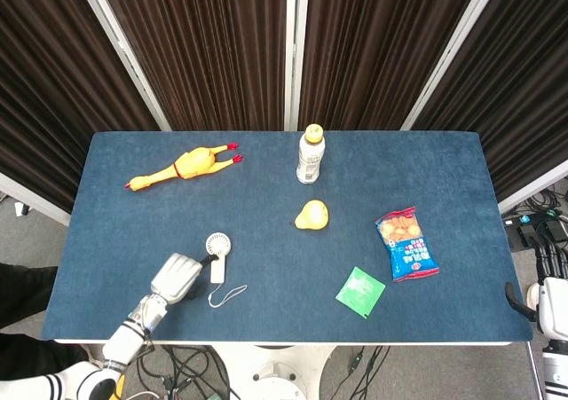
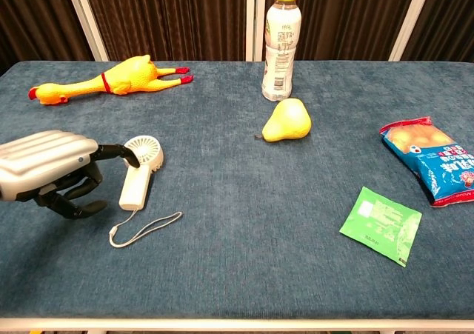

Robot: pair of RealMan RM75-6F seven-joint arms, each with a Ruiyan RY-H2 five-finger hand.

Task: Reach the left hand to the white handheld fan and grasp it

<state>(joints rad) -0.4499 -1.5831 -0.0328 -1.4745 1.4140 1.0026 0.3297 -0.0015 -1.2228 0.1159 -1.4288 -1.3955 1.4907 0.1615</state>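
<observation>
The white handheld fan lies flat on the blue table, round head pointing away, with a thin wrist cord trailing from its handle. My left hand sits just left of the fan's handle, low over the cloth. Its dark fingers are curved and spread, and nothing is between them. One fingertip reaches the fan's neck. It may be touching, but I cannot be sure. At the right edge of the head view, off the table, a white part of my right hand shows, its dark fingers in view.
A yellow rubber chicken lies at the back left. A bottle stands at the back centre with a yellow pear in front of it. A blue snack bag and a green sachet lie to the right.
</observation>
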